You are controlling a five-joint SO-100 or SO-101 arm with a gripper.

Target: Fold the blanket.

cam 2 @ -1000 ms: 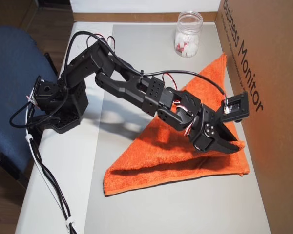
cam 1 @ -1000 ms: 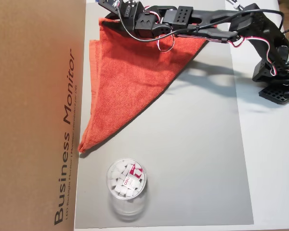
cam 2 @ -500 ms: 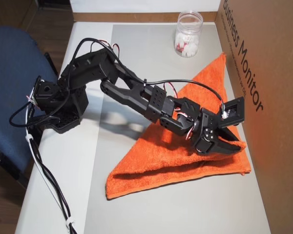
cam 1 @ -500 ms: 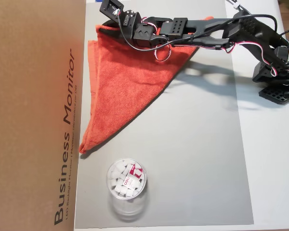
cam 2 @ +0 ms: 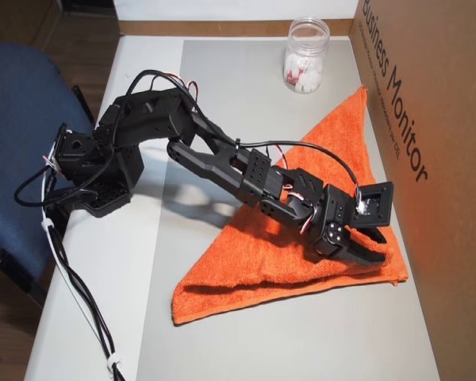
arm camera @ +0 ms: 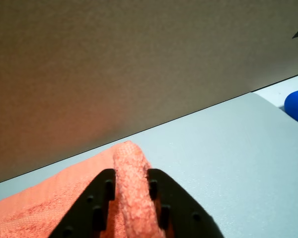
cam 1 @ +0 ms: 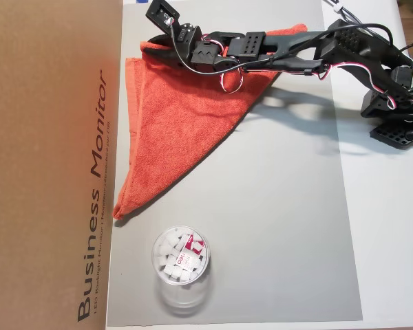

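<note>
The blanket [cam 1: 172, 124] is an orange-red towel lying folded into a triangle on the grey mat [cam 1: 275, 206], with a short side along the cardboard box. In the other overhead view the blanket [cam 2: 262, 278] shows a doubled layer along its near edge. My gripper [cam 1: 155, 47] sits low at the blanket's corner by the box, and it shows there again as the gripper [cam 2: 378, 252]. In the wrist view my gripper [arm camera: 131, 173] is shut on a raised ridge of the blanket [arm camera: 39, 208], with a black finger on each side.
A clear plastic cup [cam 1: 181, 265] with white pieces stands on the mat near the blanket's far tip, seen too as the cup [cam 2: 305, 55]. The cardboard box [cam 1: 48, 165] walls one side. The arm base [cam 2: 87, 167] stands off the mat, beside a blue chair [cam 2: 16, 103].
The arm has stretched out and sunk lower, carrying the pinched cloth towards the corner by the box. The upper layer now lies flatter on the lower one.
</note>
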